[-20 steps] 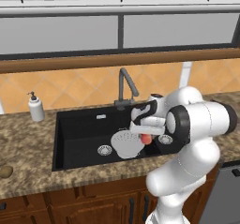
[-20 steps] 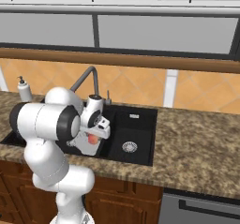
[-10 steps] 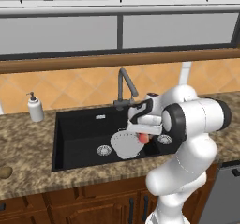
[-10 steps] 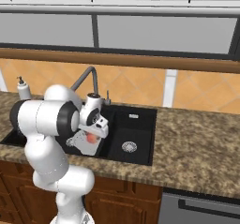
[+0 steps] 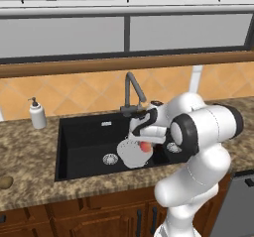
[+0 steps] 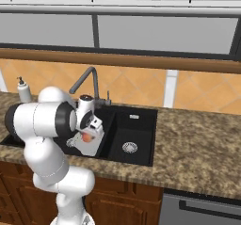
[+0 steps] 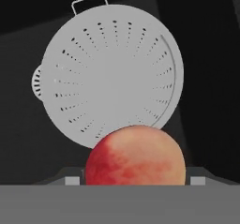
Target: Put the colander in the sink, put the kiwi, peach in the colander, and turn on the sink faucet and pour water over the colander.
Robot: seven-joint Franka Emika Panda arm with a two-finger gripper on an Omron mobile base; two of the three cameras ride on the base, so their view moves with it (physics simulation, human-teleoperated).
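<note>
From the left base view, the white arm is folded over the front edge of the counter (image 5: 30,201), elbow out to the right, wrist bent down into the sink (image 5: 82,142). The gripper (image 5: 145,145) hangs low over the large basin, clamped on the peach (image 5: 145,147), right above the colander (image 5: 131,154), which sits on the basin floor near its front right corner, just beside a round drain (image 5: 110,158). The sink faucet (image 5: 132,93) stands at the back edge, behind the hand. The kiwi (image 5: 5,182) lies on the counter at the far left, near the front edge; a soap bottle (image 5: 36,114) stands by the back wall.

From the right base view, the forearm reaches in over the sink's left basin, gripper (image 6: 86,137) pointing down with the peach (image 6: 86,137) pinched between its fingers over the colander (image 6: 88,146).

Hand view: the peach (image 7: 135,156) sits close at the bottom, between the fingers, with the colander (image 7: 110,73) directly beyond, bowl open towards us.
</note>
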